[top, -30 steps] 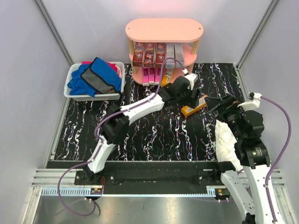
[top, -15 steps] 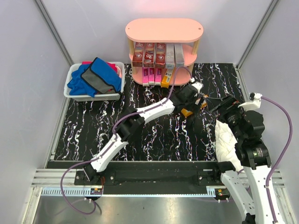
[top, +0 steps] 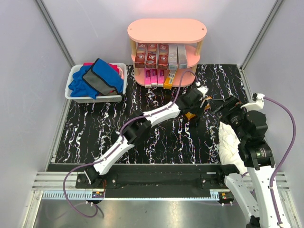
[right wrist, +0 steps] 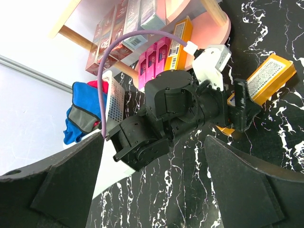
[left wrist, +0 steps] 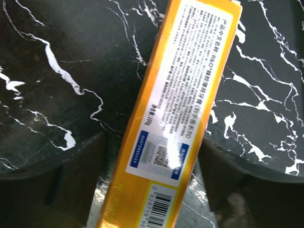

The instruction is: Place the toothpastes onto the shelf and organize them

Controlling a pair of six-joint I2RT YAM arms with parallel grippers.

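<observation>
An orange toothpaste box (top: 190, 115) lies flat on the black marbled table. It fills the left wrist view (left wrist: 185, 95), label side up. My left gripper (top: 196, 107) is open and straddles the box's near end, one finger (left wrist: 78, 175) on each side, close to its edges. My right gripper (top: 222, 105) is open and empty, just right of the left one. Its view shows the left gripper (right wrist: 240, 109) over the box (right wrist: 268, 76). The pink shelf (top: 166, 29) stands at the back. Dark red (top: 152, 54) and silver-grey boxes (top: 177, 54) stand on its middle tier, pink (top: 153, 76) and one orange (top: 168, 79) on its bottom tier.
A white bin (top: 76, 96) with blue and grey cloths (top: 97, 76) stands left of the shelf. A white crumpled item (top: 229, 142) lies by my right arm. Grey walls enclose the table on three sides.
My left arm has swung right, away from the shelf, and come down over the orange box on the table. The box has not moved much. My right arm has barely moved.
</observation>
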